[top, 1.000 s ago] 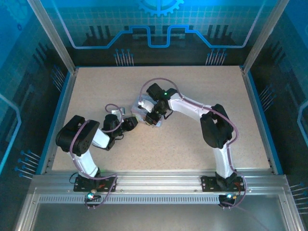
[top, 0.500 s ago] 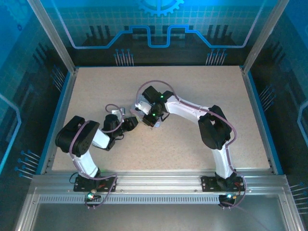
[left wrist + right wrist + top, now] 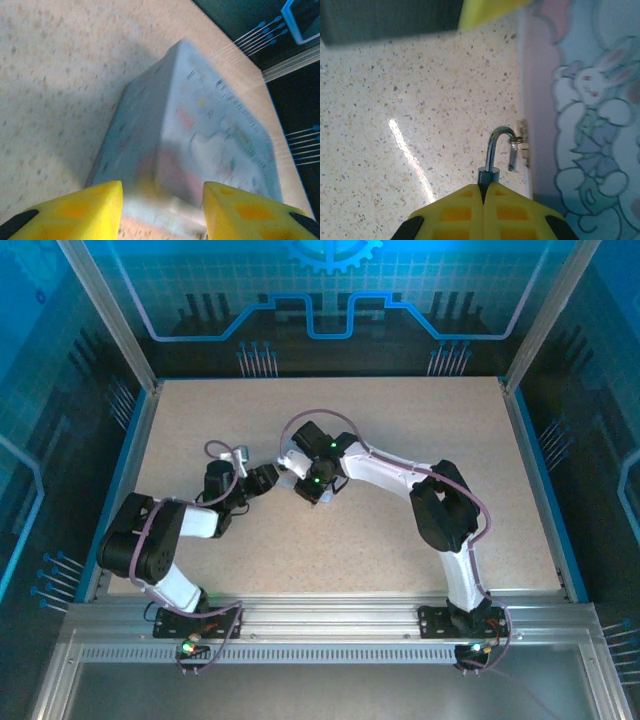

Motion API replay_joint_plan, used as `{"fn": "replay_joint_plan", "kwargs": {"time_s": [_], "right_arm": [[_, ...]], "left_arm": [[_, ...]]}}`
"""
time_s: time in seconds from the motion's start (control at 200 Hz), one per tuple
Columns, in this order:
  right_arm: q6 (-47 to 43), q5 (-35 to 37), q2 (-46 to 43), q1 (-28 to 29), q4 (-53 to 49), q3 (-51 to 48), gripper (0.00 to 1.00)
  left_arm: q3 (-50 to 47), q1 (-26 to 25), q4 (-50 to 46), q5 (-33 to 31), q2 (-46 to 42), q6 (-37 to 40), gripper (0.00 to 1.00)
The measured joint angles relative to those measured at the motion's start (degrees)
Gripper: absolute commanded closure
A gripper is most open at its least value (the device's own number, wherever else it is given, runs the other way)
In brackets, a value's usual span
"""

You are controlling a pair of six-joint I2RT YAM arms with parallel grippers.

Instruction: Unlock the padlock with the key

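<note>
1 padlock (image 3: 488, 174), 1 cartoon tin (image 3: 585, 125). R gripper (image 3: 482, 190) pinched tight on padlock; L gripper (image 3: 162, 200) spread, tin corner btwn fingers.

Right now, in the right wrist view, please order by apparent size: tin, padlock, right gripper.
1. tin, largest, though cropped by the frame.
2. right gripper, looking big partly from nearness to the camera.
3. padlock, smallest; only partly visible.

Overhead, wrists close, likely sharing tin (image 3: 200, 125)
</note>
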Motion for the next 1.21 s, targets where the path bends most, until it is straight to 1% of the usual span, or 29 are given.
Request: {"fn": "replay_joint_plan", "kwargs": {"time_s": [0.205,0.36,0.545,0.615,0.785,0.885,1.02,1.205], "right_arm": [[-0.3,0.2,-0.1,0.5,-0.7,-0.9,1.0],[-0.2,-0.1,-0.1,0.6,-0.7,-0.9,1.0],[0.7,-2.0,-0.1,0.5,-0.6,-0.9,1.0],[1.4,-2.4,-0.1,0.5,-0.6,-0.9,1.0],[3.3,-1.9,0.0,0.7,-0.9,-0.8,1.0],[3.7,-0.2,0.0,1.4,-0.7,-0.8,1.0],[3.7,2.6,0.4,2.8,0.2,-0.8,1.0],[3.3,4.7,0.3,3.8,3.7,-2.3,1.0]], "left_arm": [[3.8,2.0,-0.7,0.9,0.3,0.0,0.5],[6.0,2.6,-0.9,2.9,3.0,0.0,0.5],[6.0,2.0,2.2,5.8,9.1,-1.3,0.51],[5.7,1.4,5.9,6.5,10.9,-2.3,0.51],[4.4,0.4,13.2,6.3,13.7,-4.7,0.53],[3.6,0.1,15.7,5.8,14.3,-5.7,0.54],[2.8,-0.3,17.6,5.1,14.6,-6.2,0.54],[2.3,-0.3,18.5,3.6,14.6,-6.2,0.54]]}}
